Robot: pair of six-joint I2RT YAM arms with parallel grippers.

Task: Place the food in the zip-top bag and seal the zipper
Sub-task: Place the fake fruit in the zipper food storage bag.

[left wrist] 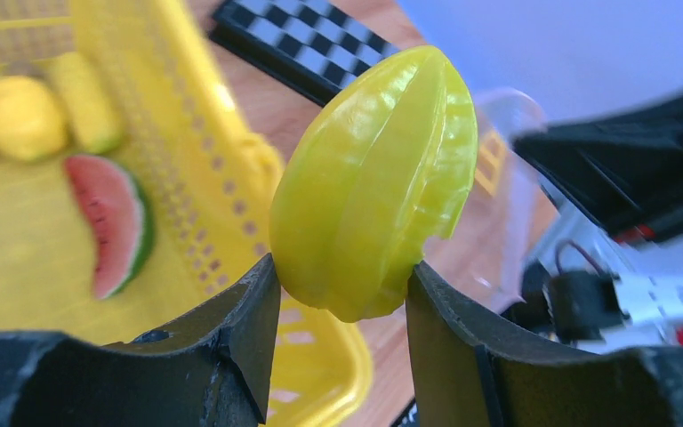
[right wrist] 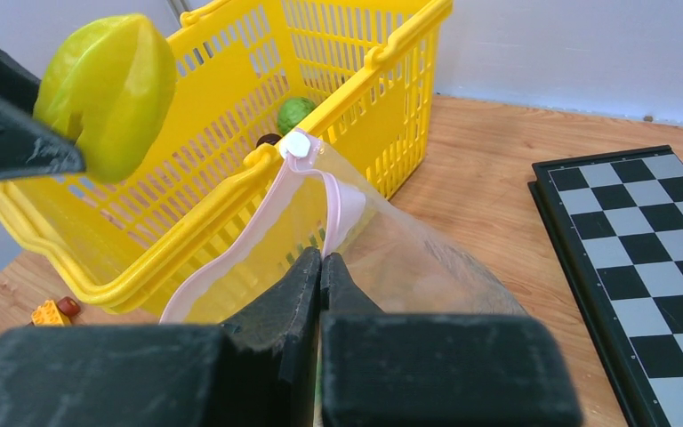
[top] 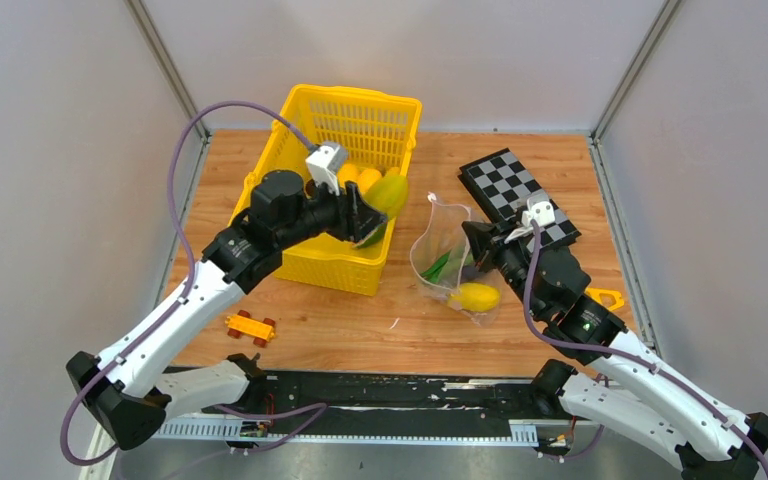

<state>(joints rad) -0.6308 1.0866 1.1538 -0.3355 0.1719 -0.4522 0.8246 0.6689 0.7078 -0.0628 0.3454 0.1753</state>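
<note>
While the star fruit (left wrist: 373,178) hangs clear of the bag, it is gripped only at its lower end. The left gripper (left wrist: 340,271) has its fingers clamped on that narrow base, and the ribbed yellow-green body stands proud above them.

- Position, top view: the fruit is over the basket (top: 355,120) rim at the basket's 3 o'clock side. It is not yet over the bag.
- The zip-top bag (top: 440,262) sits on the bench (top: 360,330) at 4 o'clock from the basket, mouth up. A yellow lemon (top: 475,296) and a green pod (top: 440,266) are already inside.
- The right gripper (right wrist: 321,265) has its fingers pressed together on the bag's rim. The zipper (right wrist: 262,218) loops up from them as a pink arc and is unsealed.
- A watermelon slice (left wrist: 111,222) and other yellow pieces are left in the basket.
- The chequerboard (top: 505,180) lies at 1 o'clock from the bag, and the orange toy car (top: 250,327) at 7 o'clock from the basket.

Risks, as I judge them:
- The mouth is held on one side only, so the free lip may fold shut under the fruit.
- The fruit looks broad against that opening. It could catch the rim and drag the bag over, spilling the lemon.
- The low, smooth grip may let the fruit pivot or slip early onto the bench.

Writing: none readable. The bag's print is too faint, and no brand shows on either arm.
</note>
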